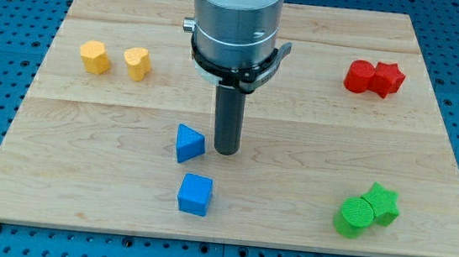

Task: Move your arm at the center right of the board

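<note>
**A:** ok so where's my tip [226, 151] right now? And which way is the rod pointing?

**B:** The rod stands straight up and down, long axis vertical, hanging from the big grey cylinder that enters at the top edge. The tip sits on the board [296, 135] roughly mid-board, a bit toward the left edge if anything. It's well apart from the right edge, so the center-right spot isn't reached.

**A:** Anything touching it?

**B:** Close call. The blue triangle [188, 144] is just beside the tip on its left; can't tell if they actually touch. The blue cube [195, 194] is below that, nearer the bottom edge, apart from the tip.

**A:** And the pincer, open or closed?

**B:** There isn't one showing, just the plain dark rod, so nothing is gripped or held.

**A:** What's around the right side then?

**B:** Two red blocks [374, 77] pressed together near the top-right corner, one looks star-ish. Two green blocks [367, 211] touching near the bottom-right corner, a cylinder in front and a star shape behind. The stretch of right edge between those pairs is where the target area lies.

**A:** Left side?

**B:** Two yellow blocks [115, 59] near the top-left corner, side by side with a small gap.

**A:** Any labels or text?

**B:** No readable writing on anything I can see.
</note>
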`<state>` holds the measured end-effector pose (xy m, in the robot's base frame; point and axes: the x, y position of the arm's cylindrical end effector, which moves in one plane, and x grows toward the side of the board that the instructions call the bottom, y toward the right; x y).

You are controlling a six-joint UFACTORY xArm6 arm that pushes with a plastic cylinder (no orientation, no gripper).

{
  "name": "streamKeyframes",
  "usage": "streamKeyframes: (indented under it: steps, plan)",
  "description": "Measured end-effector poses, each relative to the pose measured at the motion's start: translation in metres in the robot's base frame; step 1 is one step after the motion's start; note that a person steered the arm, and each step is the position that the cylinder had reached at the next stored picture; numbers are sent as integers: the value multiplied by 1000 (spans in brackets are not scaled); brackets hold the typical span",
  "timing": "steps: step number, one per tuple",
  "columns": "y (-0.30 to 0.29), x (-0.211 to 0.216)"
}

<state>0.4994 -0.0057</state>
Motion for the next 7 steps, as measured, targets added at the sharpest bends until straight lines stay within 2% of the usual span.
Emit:
streamKeyframes:
  steps: [5,7]
  plan:
    - [-2,-3]
    - [5,11]
